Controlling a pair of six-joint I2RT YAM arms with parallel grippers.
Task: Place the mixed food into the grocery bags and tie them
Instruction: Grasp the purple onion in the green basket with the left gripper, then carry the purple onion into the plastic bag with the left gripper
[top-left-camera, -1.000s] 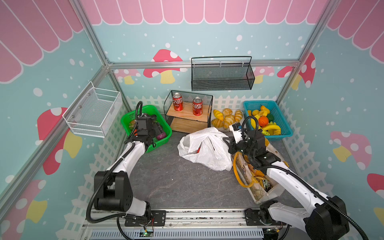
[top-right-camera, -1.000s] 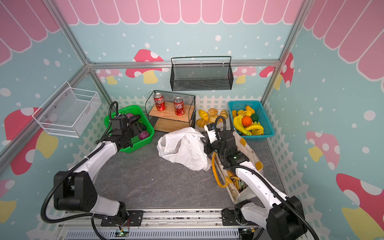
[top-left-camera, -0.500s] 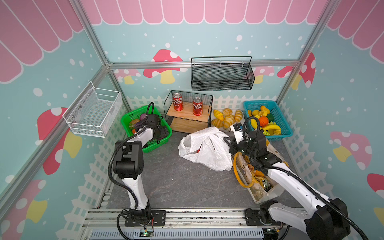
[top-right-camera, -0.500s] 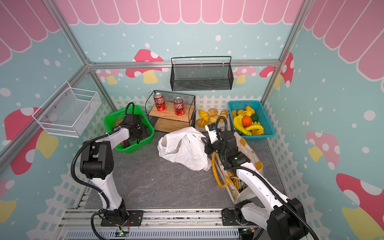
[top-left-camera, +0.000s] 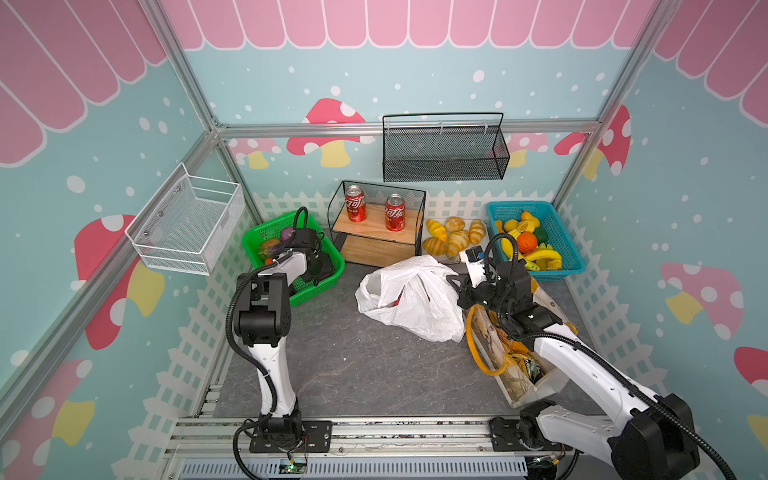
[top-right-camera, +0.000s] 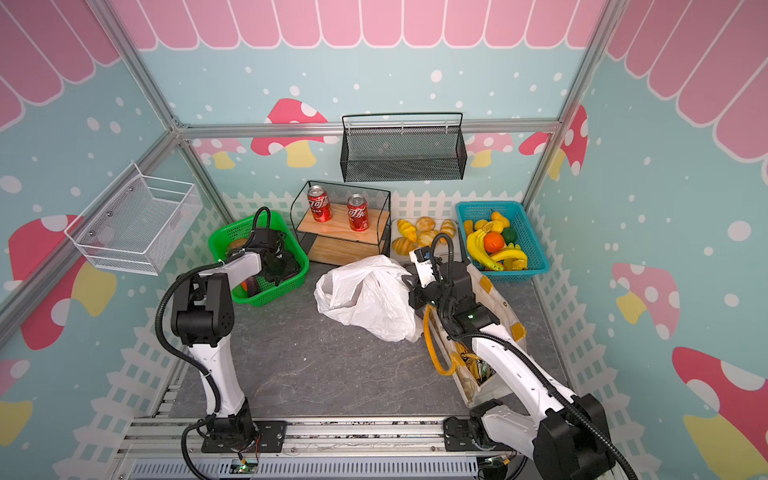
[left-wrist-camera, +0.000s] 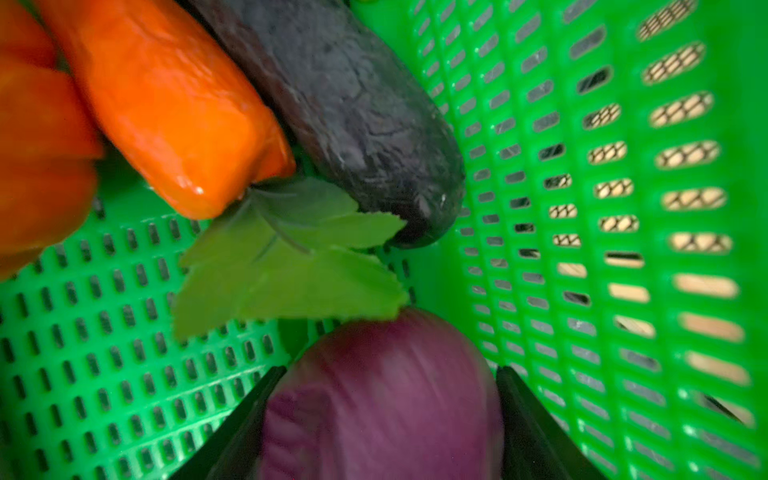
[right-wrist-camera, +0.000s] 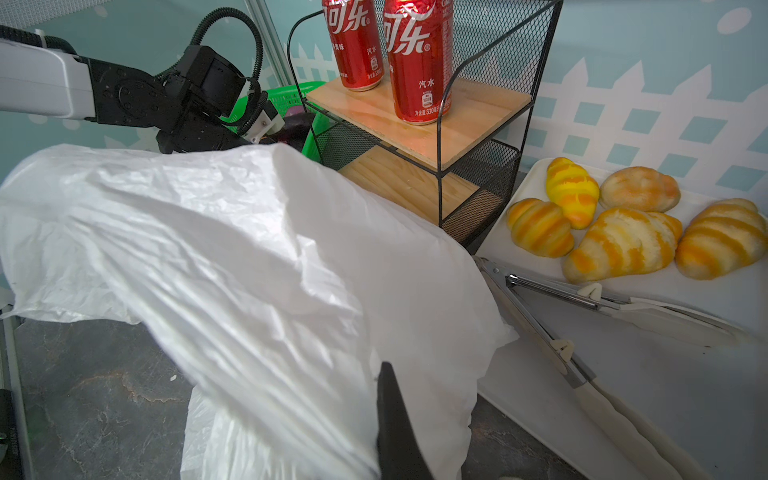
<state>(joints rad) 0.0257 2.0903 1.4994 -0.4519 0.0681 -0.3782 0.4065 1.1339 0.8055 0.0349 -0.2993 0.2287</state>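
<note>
While scanning from the near edge of the surface (top-left-camera: 353, 365), found the cream tote (top-left-camera: 515, 388) lying open along the right edge, with snack packets (top-left-camera: 524, 365) inside and its mouth turned up, presumably to take more.

Further in, near the middle, found the white plastic bag (top-left-camera: 415, 299) slumped, with a red piece (top-left-camera: 397, 300) showing at its mouth. Saw the right gripper (top-left-camera: 456, 287) pressed together on a fold of the bag's rim on the side toward the right edge, holding the plastic up. Judged this a hold meant to keep the mouth raised for a drop from the other arm.

Beyond, in the far left corner, found the green basket (top-left-camera: 318, 286) with the left gripper (left-wrist-camera: 390, 368) dipped inside. Saw its fingers (left-wrist-camera: 523, 419) standing on either side of the purple onion (left-wrist-camera: 382, 411), close against it and blurred. Could not tell whether clamped or merely spread around it. Noted the carrot (left-wrist-camera: 174, 112) and dark aubergine (left-wrist-camera: 353, 104) lying just past the onion. Judged the onion next for the white plastic bag, with tying not yet begun.
</note>
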